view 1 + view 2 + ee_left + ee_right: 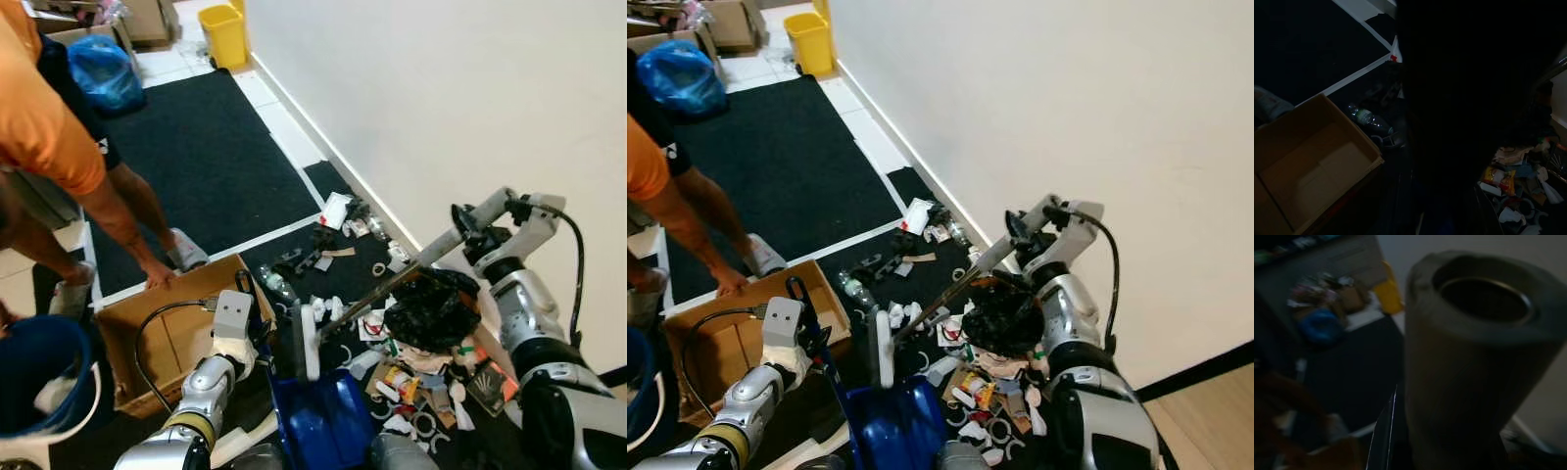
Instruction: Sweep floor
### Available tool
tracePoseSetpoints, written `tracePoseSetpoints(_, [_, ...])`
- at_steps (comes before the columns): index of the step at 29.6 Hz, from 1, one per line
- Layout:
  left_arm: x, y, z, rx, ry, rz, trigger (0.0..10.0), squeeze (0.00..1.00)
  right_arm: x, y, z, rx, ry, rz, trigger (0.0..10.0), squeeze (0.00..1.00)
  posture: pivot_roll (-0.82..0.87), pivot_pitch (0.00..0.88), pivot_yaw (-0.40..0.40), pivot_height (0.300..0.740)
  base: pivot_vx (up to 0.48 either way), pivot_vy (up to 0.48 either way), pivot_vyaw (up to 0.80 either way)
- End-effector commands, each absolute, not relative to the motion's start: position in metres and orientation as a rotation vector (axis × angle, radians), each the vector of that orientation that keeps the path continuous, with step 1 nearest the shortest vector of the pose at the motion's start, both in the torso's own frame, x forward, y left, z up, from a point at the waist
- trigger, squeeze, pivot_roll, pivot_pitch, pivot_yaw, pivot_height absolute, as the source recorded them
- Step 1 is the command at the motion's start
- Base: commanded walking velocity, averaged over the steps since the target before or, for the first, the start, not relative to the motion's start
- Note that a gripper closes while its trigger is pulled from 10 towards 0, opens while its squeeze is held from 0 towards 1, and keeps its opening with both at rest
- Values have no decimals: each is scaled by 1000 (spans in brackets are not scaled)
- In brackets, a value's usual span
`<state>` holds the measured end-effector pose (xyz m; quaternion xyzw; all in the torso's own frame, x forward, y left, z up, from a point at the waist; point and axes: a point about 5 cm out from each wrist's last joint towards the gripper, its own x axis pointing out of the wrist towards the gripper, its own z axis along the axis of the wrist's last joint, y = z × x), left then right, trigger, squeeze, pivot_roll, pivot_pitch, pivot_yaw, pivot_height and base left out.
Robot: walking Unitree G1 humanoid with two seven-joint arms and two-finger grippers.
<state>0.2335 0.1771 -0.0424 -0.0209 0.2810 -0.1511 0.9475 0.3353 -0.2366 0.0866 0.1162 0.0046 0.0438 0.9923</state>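
The right gripper (468, 223) has its fingers closed around the upper end of the broom handle (411, 266), which slants down from beside the white wall (470, 88) to the white broom head (308, 341) standing on the dark floor mat (196, 157) — just above the blue dustpan (318, 416). The left gripper (245, 328) sits at the dustpan's upright black handle (813, 333), though whether its fingers are closed on it I cannot tell. Litter (421, 377) — wrappers, a black bag, a plastic bottle (1369, 120) — lies along the wall, and a person's hand (157, 272) rests on the rim of the open cardboard box (127, 323).
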Motion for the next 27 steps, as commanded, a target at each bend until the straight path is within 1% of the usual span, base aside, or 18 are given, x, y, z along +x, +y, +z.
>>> tracePoseSetpoints(1, [220,174,-54,-76,654,-331,10000,0,335,-258,98,163,-19,23,10000,0,128,0,-42,740,0,0,0])
tracePoseSetpoints(8, [226,176,-48,-86,625,-338,10000,0,335,-272,108,110,-27,-12,10000,0,126,0,-41,740,0,0,0])
tracePoseSetpoints(9, [229,177,-46,-80,615,-345,10000,0,335,-275,112,101,-27,-11,10000,0,122,0,-39,740,0,0,0])
tracePoseSetpoints(10, [236,178,-41,-61,588,-366,10000,0,337,-280,116,56,-7,-8,10000,0,122,0,-39,740,0,0,0])
tracePoseSetpoints(13, [241,181,-36,-36,567,-380,10000,0,337,-284,120,8,16,-5,10000,0,122,0,-39,740,0,0,0])
tracePoseSetpoints(17, [244,183,-33,-12,554,-390,10000,0,337,-288,122,-17,26,-6,10000,0,122,0,-39,740,0,0,0])
tracePoseSetpoints(19, [247,186,-30,14,541,-397,10000,0,337,-291,125,-28,28,-8,10000,0,122,0,-39,740,0,0,0])
tracePoseSetpoints(22, [260,197,-16,130,489,-422,10000,0,337,-302,139,-52,-1,-19,10000,0,123,1,-38,740,0,0,0])
tracePoseSetpoints(27, [270,200,-4,241,444,-457,10000,0,336,-305,144,-118,5,-17,10000,0,123,12,-41,740,0,0,0])
